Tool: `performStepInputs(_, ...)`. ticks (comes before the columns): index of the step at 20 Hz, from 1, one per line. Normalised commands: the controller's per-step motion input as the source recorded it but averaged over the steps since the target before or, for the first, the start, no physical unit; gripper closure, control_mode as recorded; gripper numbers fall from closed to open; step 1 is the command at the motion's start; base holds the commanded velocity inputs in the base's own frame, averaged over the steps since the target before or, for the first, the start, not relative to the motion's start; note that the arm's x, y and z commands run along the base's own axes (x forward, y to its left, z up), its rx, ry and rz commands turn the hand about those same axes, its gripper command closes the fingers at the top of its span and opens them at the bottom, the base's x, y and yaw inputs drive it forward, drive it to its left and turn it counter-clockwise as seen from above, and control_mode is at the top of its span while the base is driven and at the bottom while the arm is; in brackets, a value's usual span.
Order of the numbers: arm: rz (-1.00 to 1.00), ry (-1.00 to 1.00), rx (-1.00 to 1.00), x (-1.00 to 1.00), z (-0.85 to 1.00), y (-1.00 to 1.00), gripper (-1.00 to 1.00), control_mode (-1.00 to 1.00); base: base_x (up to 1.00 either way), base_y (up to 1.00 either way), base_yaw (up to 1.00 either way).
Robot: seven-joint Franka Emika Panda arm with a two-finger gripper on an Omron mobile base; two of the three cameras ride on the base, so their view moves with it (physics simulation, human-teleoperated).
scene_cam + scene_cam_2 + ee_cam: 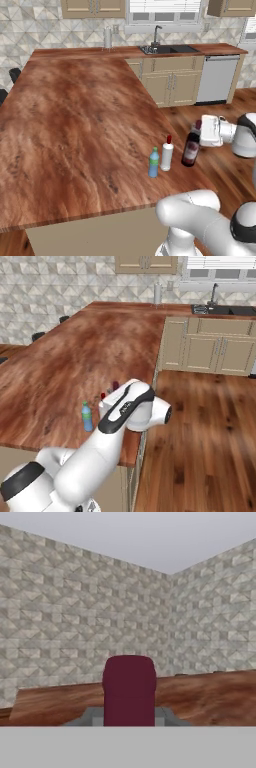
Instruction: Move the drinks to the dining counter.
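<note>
**Operator:** I'm looking at the gripper (197,134) first: it's clamping the neck of the dark wine bottle (191,148), fingers pinching just under the red cap. In the hand view that cap (129,689) is sitting right between the fingertips.

**Second:** Is the bottle down or hanging?

**Operator:** Its base appears to be meeting the dining counter (75,130) at the edge nearest my base; I can't tell if it's bearing weight. I'm judging the high neck grip is keeping the fingers clear of the neighbours.

**Second:** Which neighbours?

**Operator:** The white bottle (167,153) is standing just beside the wine bottle, and the blue-green bottle (154,162) just beside that, both upright near the same edge. I'm guessing they're being clustered there because it's the easiest reach.

**Second:** Arm pose?

**Operator:** The hand is lying level, pointing sideways across the counter toward the tiled wall (75,612); the forearm is coming in from beyond the edge, elbow folded over the base.
</note>
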Motion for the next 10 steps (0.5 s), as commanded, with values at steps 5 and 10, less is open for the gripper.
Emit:
performStepInputs(5,0.0,-0.01,-0.03,0.27,-0.38,-0.04,1.0,-1.0,0.0,0.0,0.0)
performStepInputs(10,0.0,0.0,-0.05,0.25,-0.39,-0.05,1.0,-1.0,0.0,0.0,0.0)
